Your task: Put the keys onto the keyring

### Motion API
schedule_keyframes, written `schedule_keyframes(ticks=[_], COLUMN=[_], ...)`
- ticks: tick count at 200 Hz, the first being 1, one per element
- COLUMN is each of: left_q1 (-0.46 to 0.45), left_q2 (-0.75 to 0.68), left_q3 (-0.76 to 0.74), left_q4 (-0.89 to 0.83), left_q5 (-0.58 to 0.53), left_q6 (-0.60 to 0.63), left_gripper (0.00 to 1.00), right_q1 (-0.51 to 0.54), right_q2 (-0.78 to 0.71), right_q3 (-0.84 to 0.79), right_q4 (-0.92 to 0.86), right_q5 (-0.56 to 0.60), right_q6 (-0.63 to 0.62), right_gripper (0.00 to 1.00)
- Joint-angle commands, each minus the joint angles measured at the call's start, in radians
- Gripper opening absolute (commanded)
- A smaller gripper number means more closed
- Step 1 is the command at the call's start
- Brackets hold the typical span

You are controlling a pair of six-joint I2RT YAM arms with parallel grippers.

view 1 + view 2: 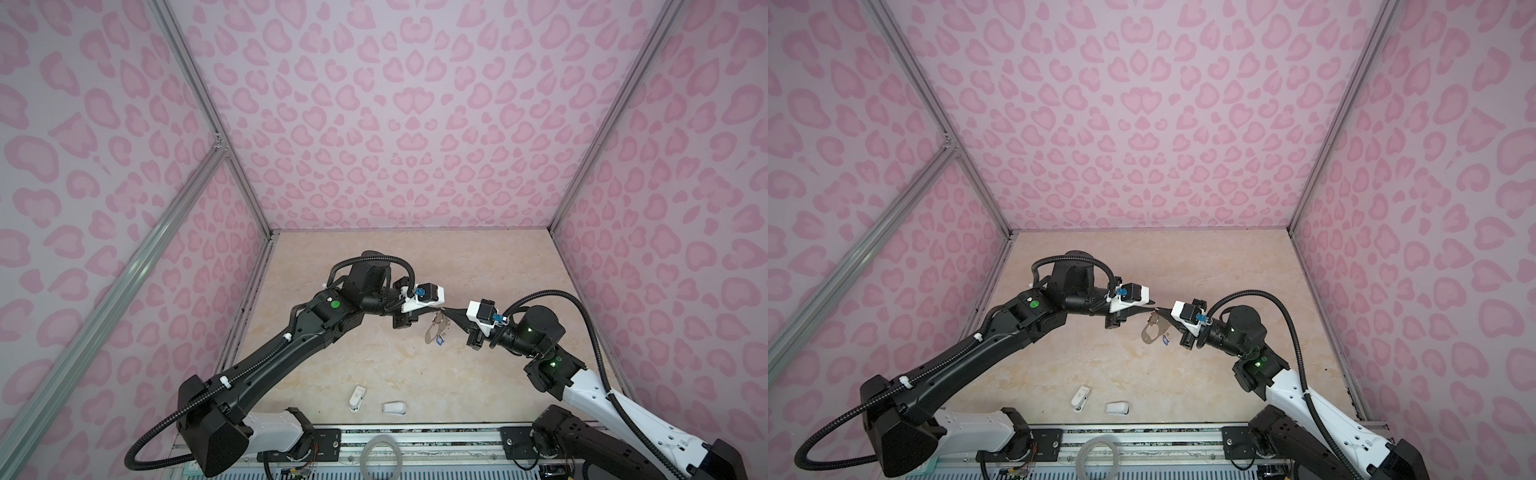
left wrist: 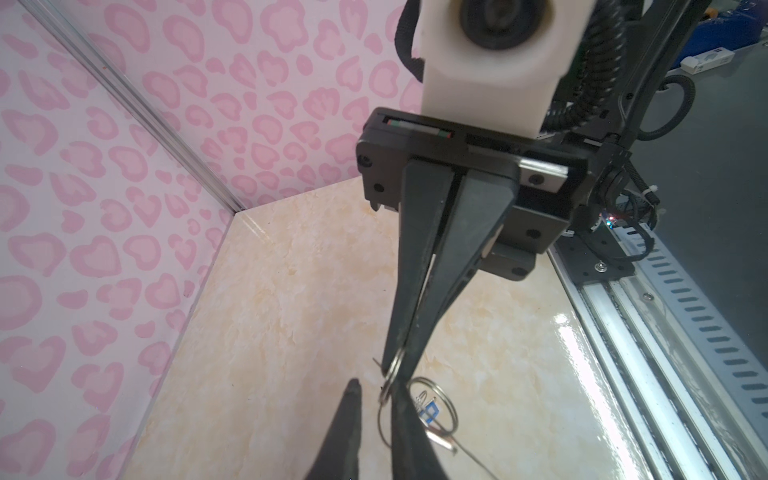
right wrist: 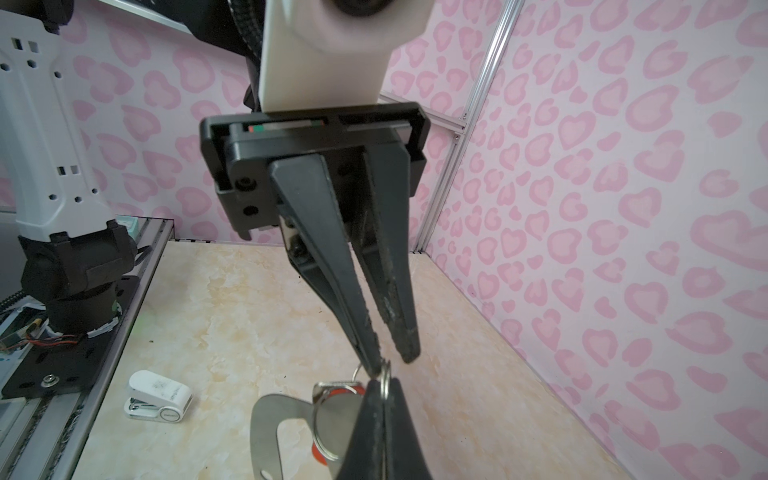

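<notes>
Keyring (image 3: 266,428) hangs under my R jaws, which are clamped on one split ring (image 3: 387,374). My L jaws slightly apart, nose to nose w/ R, one tip (image 3: 372,357) touching that ring. Flat silver piece (image 3: 343,390) just below R tips; blue key (image 1: 440,341) at keyring's low end.

Robot test booth (image 1: 411,124) — pink heart-print walls, aluminium frame (image 1: 195,89), marble-look tabletop (image 1: 374,365)

A split ring (image 2: 385,392) is pinched by the right gripper (image 2: 399,368); the left gripper (image 2: 376,382) is held slightly parted close by
</notes>
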Motion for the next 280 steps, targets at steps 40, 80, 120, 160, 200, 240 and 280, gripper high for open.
schedule_keyframes(ticks=[40, 80, 120, 160, 200, 240, 280], left_q1=[0.001, -0.022, -0.071, -0.113, -0.138, -0.163, -0.169], left_q2=[0.007, 0.016, 0.046, 0.089, 0.102, 0.112, 0.109], left_q3=[0.036, 0.094, 0.167, 0.232, 0.265, 0.284, 0.288], left_q4=[-0.026, -0.095, -0.187, -0.269, -0.301, -0.319, -0.316], left_q5=[0.030, -0.105, -0.246, -0.330, -0.351, -0.361, -0.347], left_q6=[0.032, 0.040, 0.072, 0.102, 0.124, 0.136, 0.135], left_gripper=[0.03, 0.03, 0.03, 0.03, 0.03, 0.03, 0.03], right_q1=[0.000, 0.000, -0.001, 0.013, 0.014, 0.014, 0.014], right_q2=[-0.010, -0.040, -0.076, -0.079, -0.074, -0.062, -0.047], right_q3=[0.006, 0.010, 0.021, 0.022, 0.019, 0.018, 0.021], right_q4=[0.011, -0.051, -0.111, -0.106, -0.107, -0.088, -0.094], right_q5=[0.016, 0.109, 0.145, 0.146, 0.170, 0.177, 0.165], right_q6=[-0.011, -0.056, -0.088, -0.081, -0.082, -0.069, -0.066], right_gripper=[0.01, 0.26, 0.34, 0.31, 0.25, 0.18, 0.04])
